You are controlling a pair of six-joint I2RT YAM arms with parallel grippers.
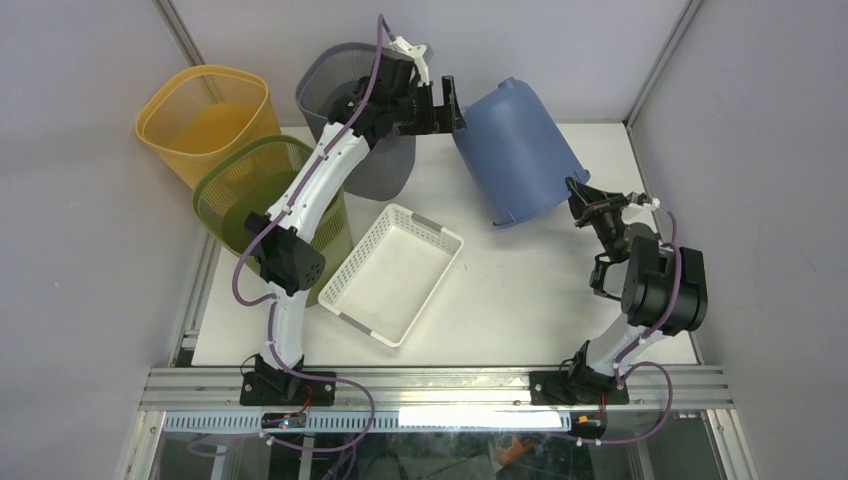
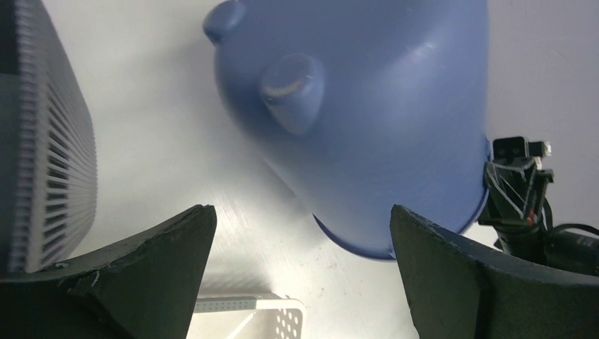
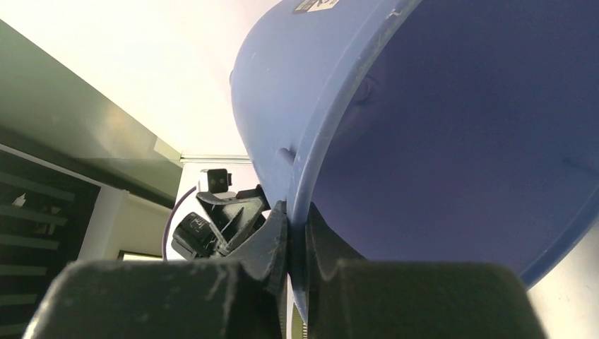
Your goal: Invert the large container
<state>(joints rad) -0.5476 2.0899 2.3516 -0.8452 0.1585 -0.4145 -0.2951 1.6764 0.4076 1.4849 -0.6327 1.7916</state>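
Note:
The large container, a blue bin [image 1: 515,150], is tipped over at the back of the table. Its base points to the back left and its open mouth faces front right. My right gripper [image 1: 578,195] is shut on its rim, one finger inside and one outside, as the right wrist view shows [image 3: 297,212]. My left gripper [image 1: 452,105] stands open just left of the bin's base, touching nothing. In the left wrist view the bin's footed underside [image 2: 374,106] fills the space beyond the open left gripper [image 2: 302,212].
A white perforated basket [image 1: 395,270] lies in the middle of the table. A grey bin [image 1: 350,85], a green bin [image 1: 260,185] and a yellow bin [image 1: 205,115] crowd the back left, under and beside the left arm. Walls close in on both sides.

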